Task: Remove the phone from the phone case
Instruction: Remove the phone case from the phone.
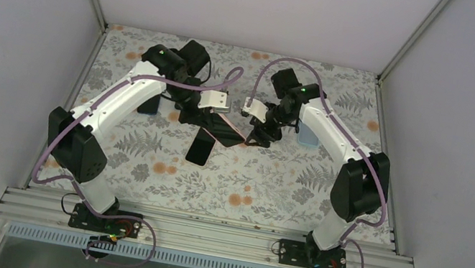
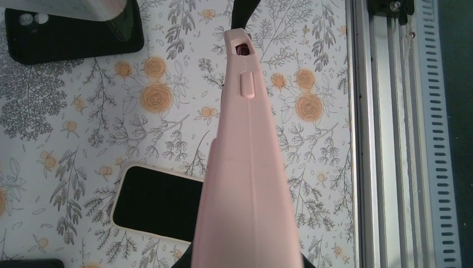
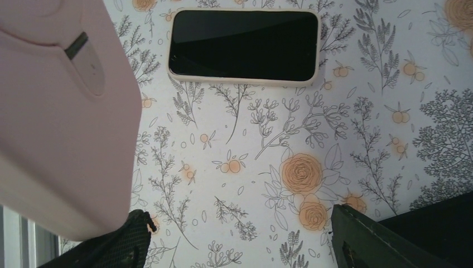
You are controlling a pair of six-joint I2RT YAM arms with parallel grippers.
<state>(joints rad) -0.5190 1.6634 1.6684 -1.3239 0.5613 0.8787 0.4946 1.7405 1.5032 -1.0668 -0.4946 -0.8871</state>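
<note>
Pinching one end of the pink phone case [image 1: 231, 144], the left gripper [image 1: 207, 116] is closed tight on it. The case is held up off the table [image 1: 270, 183], in the middle, between the two arms. From the top, a dark flat face fills the pink rim, so the phone [image 1: 222, 130] looks to be inside the case. In the left wrist view the case shows its thin side, with a bump for a button and a small cut-out hole near the far end.

The right gripper [image 3: 237, 223] is open, with its two fingers [image 3: 125, 243] far apart. The other end of the pink case is just beside one finger, up and to the side. I cannot tell if it touches.

On the table below, a cream case [image 3: 244, 82] lies flat on its back. A second phone [image 3: 244, 44] with a black screen fills it. It is near the pink case but apart from it.

Farther off, by the right arm, a black case [image 2: 72, 39] lies flat, with round camera holes at one corner. I cannot tell what is in it. From the top it looks light blue.
</note>
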